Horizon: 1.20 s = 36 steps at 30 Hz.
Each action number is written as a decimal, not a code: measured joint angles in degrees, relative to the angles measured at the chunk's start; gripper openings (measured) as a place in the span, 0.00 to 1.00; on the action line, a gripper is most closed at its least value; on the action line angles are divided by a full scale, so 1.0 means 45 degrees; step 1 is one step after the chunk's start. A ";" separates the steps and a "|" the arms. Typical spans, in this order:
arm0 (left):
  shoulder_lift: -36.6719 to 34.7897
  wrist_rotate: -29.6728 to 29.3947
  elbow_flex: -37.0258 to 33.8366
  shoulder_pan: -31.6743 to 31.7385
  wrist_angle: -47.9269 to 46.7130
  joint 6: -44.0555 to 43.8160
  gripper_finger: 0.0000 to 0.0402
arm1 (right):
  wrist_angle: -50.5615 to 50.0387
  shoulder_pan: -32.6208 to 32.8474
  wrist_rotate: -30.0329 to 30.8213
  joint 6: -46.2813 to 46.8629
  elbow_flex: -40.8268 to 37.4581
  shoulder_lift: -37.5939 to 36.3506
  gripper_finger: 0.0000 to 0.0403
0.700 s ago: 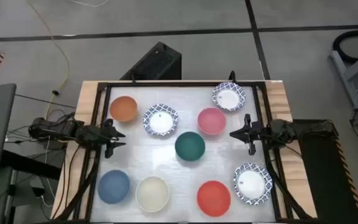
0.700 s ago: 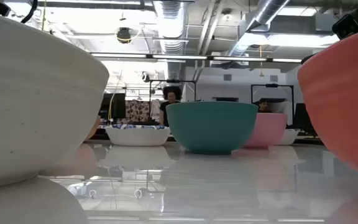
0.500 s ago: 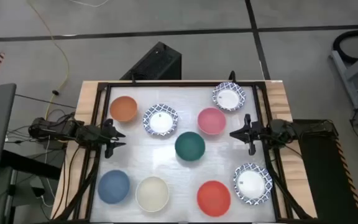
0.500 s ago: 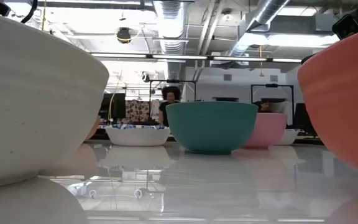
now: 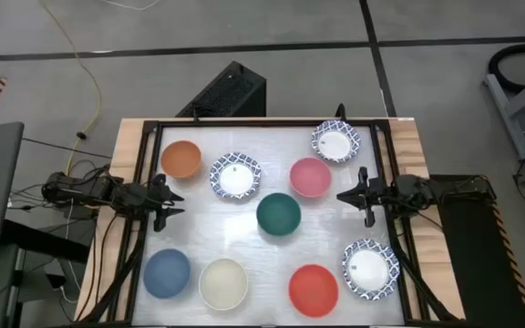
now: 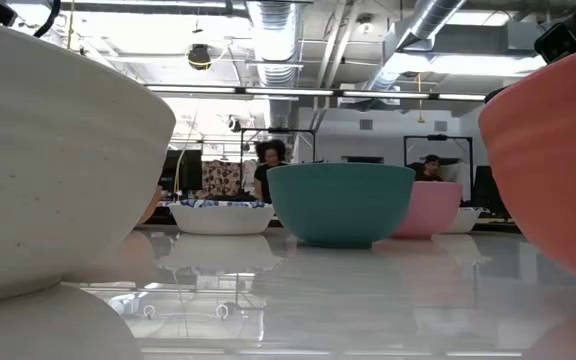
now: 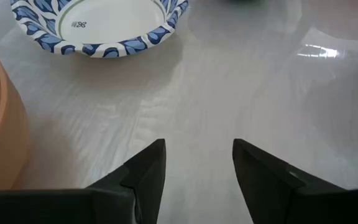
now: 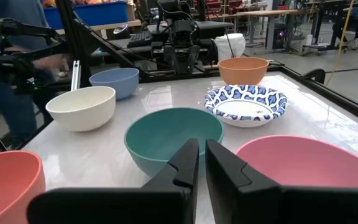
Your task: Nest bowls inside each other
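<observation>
Nine bowls spread singly across white table [image 5: 244,232], none nested. Orange bowl [image 5: 181,158] upper left, dark green bowl [image 5: 279,213] centre, pink bowl [image 5: 310,177] just above right of it, red bowl [image 5: 313,290] bottom. Left gripper [image 5: 173,202] at left table edge, jaws released, empty. Right gripper [image 5: 346,195] at right edge, jaws nearly clenched, grasping nothing.

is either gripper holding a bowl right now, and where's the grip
No. The left gripper is open over bare table; the right gripper is shut on nothing.
</observation>
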 joint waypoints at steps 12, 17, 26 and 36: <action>0.0001 0.0000 0.0000 0.0003 -0.0003 0.0002 0.44 | 0.0000 0.0000 0.0000 0.0000 -0.0001 0.0000 0.13; 0.0000 0.0000 0.0000 0.0001 0.0001 0.0004 0.44 | 0.0000 0.0000 0.0000 0.0000 -0.0001 0.0000 0.13; 0.0005 -0.1666 0.0000 0.0009 0.0023 -0.0522 0.44 | 0.0005 0.0000 0.0000 0.0000 -0.0001 0.0000 0.13; 0.0000 -0.2603 0.0000 0.0009 0.0078 -0.0738 0.44 | 0.0000 0.0000 0.0005 0.0000 0.0004 0.0000 0.13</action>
